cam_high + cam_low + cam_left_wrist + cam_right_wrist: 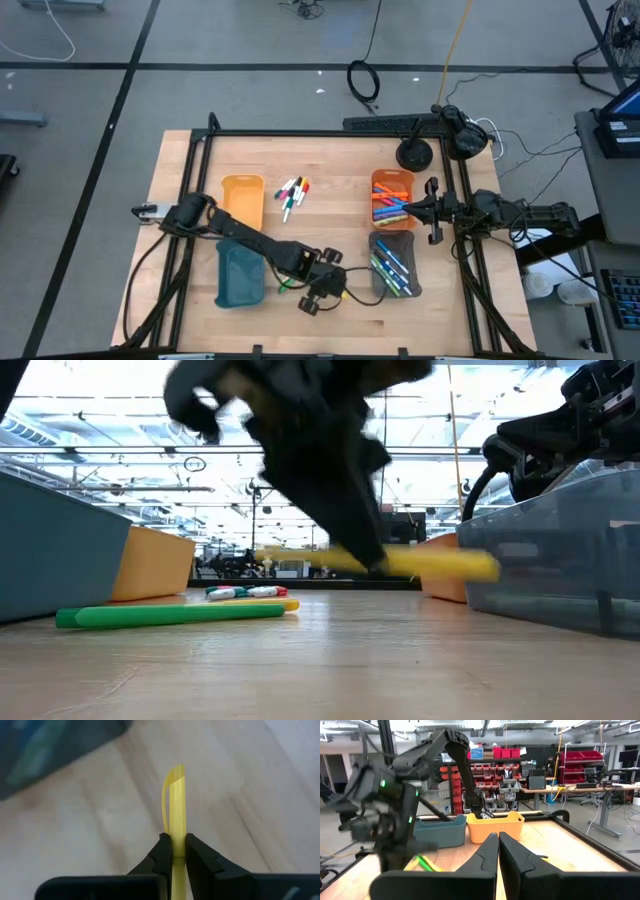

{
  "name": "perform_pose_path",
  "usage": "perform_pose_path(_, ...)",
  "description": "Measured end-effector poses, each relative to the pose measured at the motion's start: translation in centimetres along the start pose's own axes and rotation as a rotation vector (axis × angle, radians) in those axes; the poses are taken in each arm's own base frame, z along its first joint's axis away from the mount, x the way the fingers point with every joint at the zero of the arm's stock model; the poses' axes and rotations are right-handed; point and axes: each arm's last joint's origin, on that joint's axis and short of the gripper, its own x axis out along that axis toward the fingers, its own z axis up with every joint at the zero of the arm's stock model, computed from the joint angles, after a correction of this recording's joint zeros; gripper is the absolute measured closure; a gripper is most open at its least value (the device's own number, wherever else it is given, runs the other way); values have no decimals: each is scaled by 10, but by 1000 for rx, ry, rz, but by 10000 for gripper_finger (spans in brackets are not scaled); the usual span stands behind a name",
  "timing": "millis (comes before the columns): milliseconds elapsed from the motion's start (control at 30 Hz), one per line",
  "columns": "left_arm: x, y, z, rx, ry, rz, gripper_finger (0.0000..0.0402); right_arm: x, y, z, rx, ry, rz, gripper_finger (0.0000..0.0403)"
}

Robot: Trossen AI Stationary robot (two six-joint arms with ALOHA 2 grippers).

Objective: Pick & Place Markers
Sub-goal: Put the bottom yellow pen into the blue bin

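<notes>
Holding: left gripper (173,851) has its jaws tight on a yellow marker (176,800), lifted just off the table (180,200), between the teal tray (239,275) and the grey tray (398,265).
Waiting: right gripper (498,851), jaws closed on nothing, beside the orange tray (392,200).
Done: some markers lie in both right trays.
Left: green marker (170,616) and a small marker bunch (292,195) lie on the table.

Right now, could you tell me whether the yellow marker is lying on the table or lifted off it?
Lifted. The left hand is shut on the yellow marker, which hangs level above the table.
</notes>
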Motion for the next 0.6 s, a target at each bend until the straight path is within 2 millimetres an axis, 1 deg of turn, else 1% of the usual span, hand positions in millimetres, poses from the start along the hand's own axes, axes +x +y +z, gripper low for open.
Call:
perform_pose_path(133, -34, -9, 8, -11, -27, 49, 368, 0, 0, -1, -1, 9, 0, 399)
perform_pose_path(267, -72, -21, 11, -83, -38, 95, 368, 0, 0, -1, -1, 11, 0, 399)
perform_pose_path(400, -106, -32, 4, -289, 4, 117, 363, 1, 0, -1, -1, 12, -1, 399)
perform_pose_path(500, -130, -43, -6, -435, 69, 147, 361, 1, 0, -2, -1, 23, -1, 399)
perform_pose_path(600, -145, -58, -19, -534, 155, 203, 367, 1, 0, -3, -2, 30, -1, 399)
